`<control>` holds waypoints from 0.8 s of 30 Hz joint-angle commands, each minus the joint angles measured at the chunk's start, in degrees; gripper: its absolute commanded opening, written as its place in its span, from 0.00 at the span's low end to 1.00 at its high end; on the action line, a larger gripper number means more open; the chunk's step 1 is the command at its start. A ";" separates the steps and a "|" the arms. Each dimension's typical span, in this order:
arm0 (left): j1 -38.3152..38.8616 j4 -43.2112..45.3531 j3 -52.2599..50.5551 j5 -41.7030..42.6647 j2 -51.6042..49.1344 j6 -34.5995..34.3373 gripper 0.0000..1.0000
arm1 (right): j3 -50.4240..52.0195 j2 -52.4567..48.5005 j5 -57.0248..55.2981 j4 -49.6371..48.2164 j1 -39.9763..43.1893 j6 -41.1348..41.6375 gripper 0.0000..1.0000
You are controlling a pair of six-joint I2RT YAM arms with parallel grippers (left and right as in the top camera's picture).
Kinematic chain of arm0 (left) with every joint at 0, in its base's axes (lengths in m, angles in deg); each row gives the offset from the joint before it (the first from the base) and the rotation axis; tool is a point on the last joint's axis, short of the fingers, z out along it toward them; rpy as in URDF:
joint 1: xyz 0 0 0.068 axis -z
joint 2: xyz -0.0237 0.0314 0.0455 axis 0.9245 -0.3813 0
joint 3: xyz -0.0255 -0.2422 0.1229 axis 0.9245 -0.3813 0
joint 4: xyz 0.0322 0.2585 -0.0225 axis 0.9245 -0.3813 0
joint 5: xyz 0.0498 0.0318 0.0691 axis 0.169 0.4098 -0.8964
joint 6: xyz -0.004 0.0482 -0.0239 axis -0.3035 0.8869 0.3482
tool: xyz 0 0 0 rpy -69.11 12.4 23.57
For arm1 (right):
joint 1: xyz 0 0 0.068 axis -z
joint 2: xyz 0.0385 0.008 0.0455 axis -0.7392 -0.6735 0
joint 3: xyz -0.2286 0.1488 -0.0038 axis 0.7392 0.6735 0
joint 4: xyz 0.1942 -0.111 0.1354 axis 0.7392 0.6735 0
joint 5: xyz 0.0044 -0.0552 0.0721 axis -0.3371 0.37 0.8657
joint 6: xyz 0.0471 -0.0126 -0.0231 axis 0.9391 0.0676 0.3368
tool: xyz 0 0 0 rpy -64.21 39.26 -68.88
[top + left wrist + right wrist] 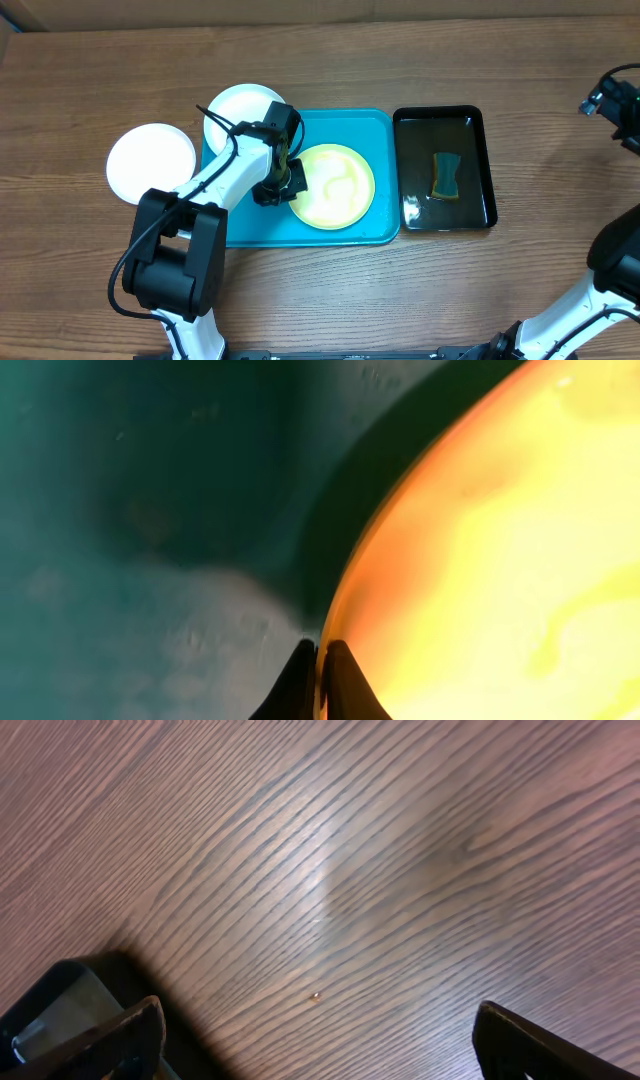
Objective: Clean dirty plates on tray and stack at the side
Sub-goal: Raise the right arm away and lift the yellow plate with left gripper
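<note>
Left pincer (320, 655) clamped on yellow-green plate (500, 560) rim, right pincer (318, 1038) spread wide, empty, above table (350, 850)

no legible text, labels or numbers

The counter (330, 300) is seen to be brown wood grain with a faint sheen, its fine lines shown close up by the right wrist view. The tray (375, 125) is taken for smooth turquoise plastic, nearly matt. The black tray (440, 112) is finished in high gloss, with reflections carried on its floor. The sponge (446, 176) is seen as dull. The white plates (151, 163) are smooth and matt; the yellow-green plate (335, 185) is glossy and streaked. Dark, smooth fingers (345, 695) are shown on the left end effector (321, 685).
</note>
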 commanded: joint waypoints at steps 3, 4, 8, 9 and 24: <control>-0.81 -6.67 9.20 0.24 -0.85 3.34 0.04 | -0.83 0.55 0.02 -0.17 0.07 -0.15 1.00; -0.81 -8.28 11.13 0.24 -0.85 4.07 0.04 | -0.83 0.55 0.02 -0.17 0.07 -0.15 1.00; -0.81 -12.66 16.94 0.22 -0.85 6.75 0.04 | -0.83 0.55 0.02 -0.17 0.07 -0.15 1.00; -0.81 -13.42 18.03 0.22 -0.85 6.86 0.04 | -0.83 0.55 0.02 -0.17 0.07 -0.15 1.00; 1.57 -14.60 31.91 -1.92 -0.85 8.02 0.04 | -0.83 0.55 0.02 -0.17 0.07 -0.15 1.00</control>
